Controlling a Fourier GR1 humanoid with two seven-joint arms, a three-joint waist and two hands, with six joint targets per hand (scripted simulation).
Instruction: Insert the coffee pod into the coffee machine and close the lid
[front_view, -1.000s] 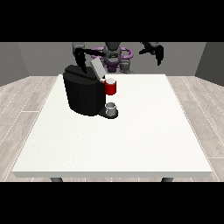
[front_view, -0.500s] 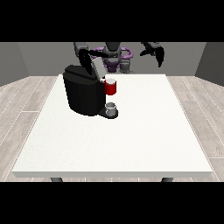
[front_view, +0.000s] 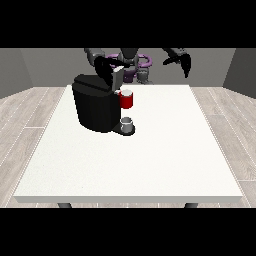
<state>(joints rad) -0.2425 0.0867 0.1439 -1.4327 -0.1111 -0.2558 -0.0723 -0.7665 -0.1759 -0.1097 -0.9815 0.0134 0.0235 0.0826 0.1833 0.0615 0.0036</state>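
Observation:
The black coffee machine (front_view: 95, 107) stands at the table's back left. Its grey lid (front_view: 118, 77) is tilted up above the brew head. A red thing at the machine (front_view: 127, 99) sits on its front. Below that, a grey thing (front_view: 127, 123) rests on the machine's base. The hand at the view's left (front_view: 103, 68) is just behind the machine's top, next to the raised lid. The hand at the view's right (front_view: 183, 61) hangs in the air over the table's far right edge, holding nothing, its fingers relaxed and pointing down.
The white table (front_view: 150, 160) stretches wide towards the camera, with its front edge near the bottom. The robot's purple and grey torso (front_view: 134, 65) is behind the far edge. Grey wood floor surrounds the table.
The hand at the view's left has shifted slightly right and down towards the lid. The hand at the view's right has drifted a little further right and lower.

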